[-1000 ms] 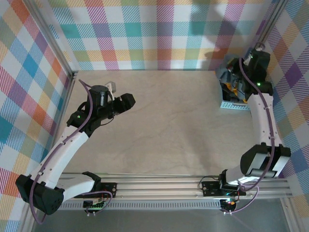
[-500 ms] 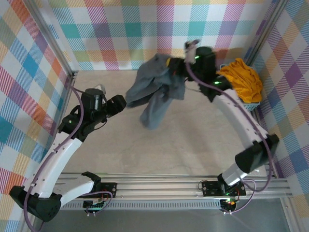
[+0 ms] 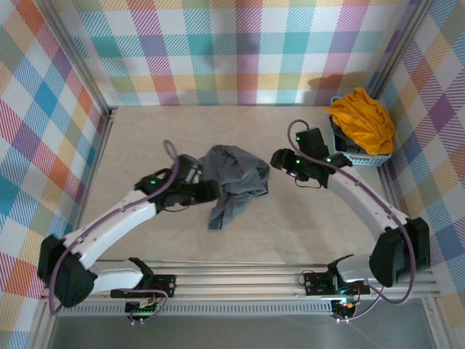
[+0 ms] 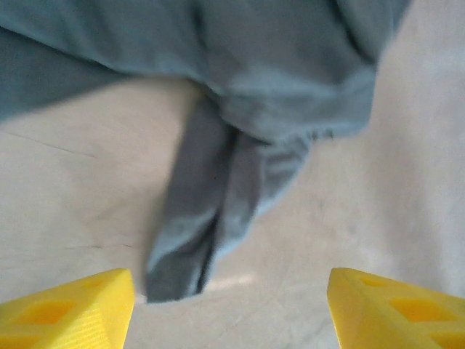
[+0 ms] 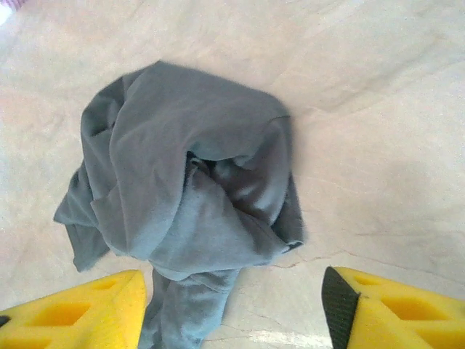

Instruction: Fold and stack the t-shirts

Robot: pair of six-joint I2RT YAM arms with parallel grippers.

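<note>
1. The task looks barely begun: neither shirt is folded, and nothing is stacked.
2. The grey shirt (image 3: 234,177) lies on the table (image 3: 312,218), well left of the basket (image 3: 360,160). It is a crumpled heap with one twisted strip trailing toward the near edge.
3. The orange shirt (image 3: 361,120) sits bunched in the basket, spilling over its rim.
4. The left gripper (image 4: 232,305) hangs over the trailing strip on the heap's far side from the basket, its jaws spread wide and empty. The right gripper (image 5: 232,305) hovers between the heap and the basket, its jaws likewise wide apart and holding nothing.
5. Both shirts are soft, matte knit cloth, full of deep rounded folds. The basket is light-blue plastic lattice. The table is smooth, pale and faintly veined like marble. The finger pads are yellow wedges with recessed pockets.
6. Left to do: spread the grey shirt flat, fold it, then fetch, fold and stack the orange one.
</note>
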